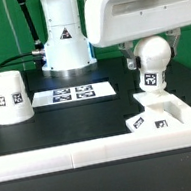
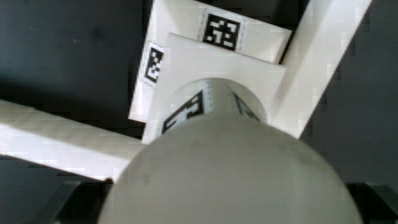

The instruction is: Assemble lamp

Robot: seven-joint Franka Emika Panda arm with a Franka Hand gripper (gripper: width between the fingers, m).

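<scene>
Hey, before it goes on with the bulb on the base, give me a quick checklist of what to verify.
1. Bulb gripped by the gripper: ok.
2. Bulb's stem pointing down: ok.
3. Bulb sitting on the base, no gap between them: ok.
4. Stem centred over the base's middle: cannot tell.
5. Shade standing apart at the exterior view's left, out of the path: ok.
</scene>
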